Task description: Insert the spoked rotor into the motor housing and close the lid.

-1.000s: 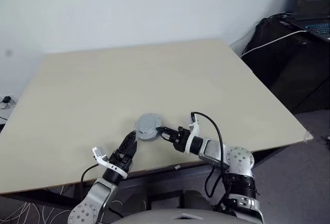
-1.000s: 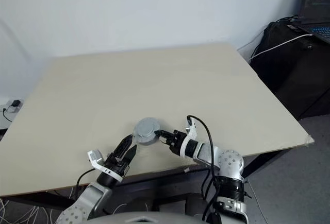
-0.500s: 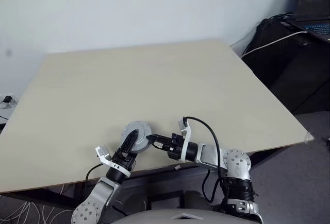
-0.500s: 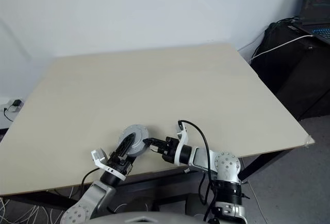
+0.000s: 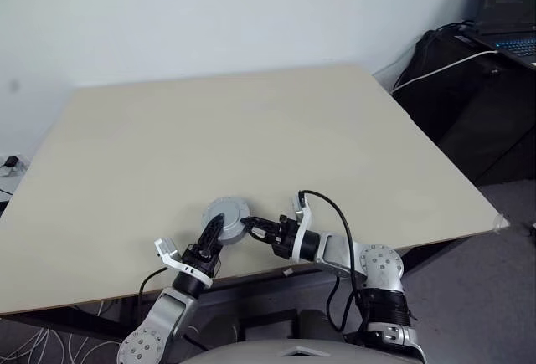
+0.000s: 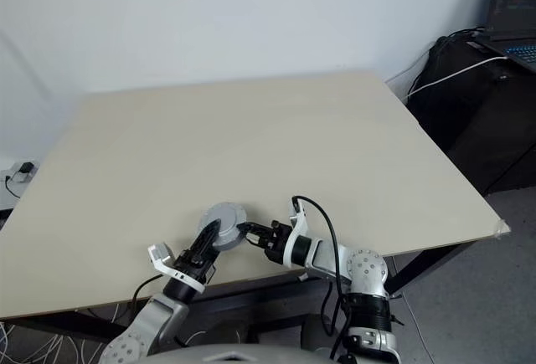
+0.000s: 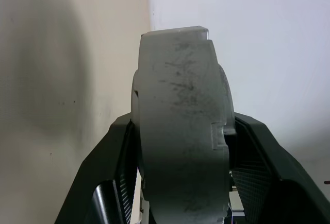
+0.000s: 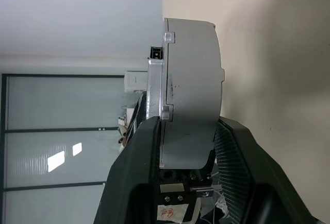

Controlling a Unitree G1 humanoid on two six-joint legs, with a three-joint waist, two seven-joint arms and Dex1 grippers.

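Holding the round grey metal motor assembly (image 5: 226, 214) from both sides, my two pincers keep it level just above the near edge of the pale beige table (image 5: 251, 130). The left pincer (image 5: 216, 234) clamps it across its thickness; in the left wrist view the black fingers (image 7: 121, 177) press against both flat faces. The right pincer (image 5: 251, 226) does the same from the other side, and its wrist view shows the fingers (image 8: 147, 152) closed on the body, where I see a seam between the domed lid (image 8: 193, 80) and the thinner flanged part.

I judge this piece is rigid and rather heavy for its size, cast metal with a smooth, slightly scuffed skin, so it can slip if the grip is light. The flat faces give the best hold, pinched through the thickness; the small lugs on the rim help against rotation. The rotor and windings I cannot see, they would be inside. Beyond, the table is bare until the white wall (image 5: 209, 12).
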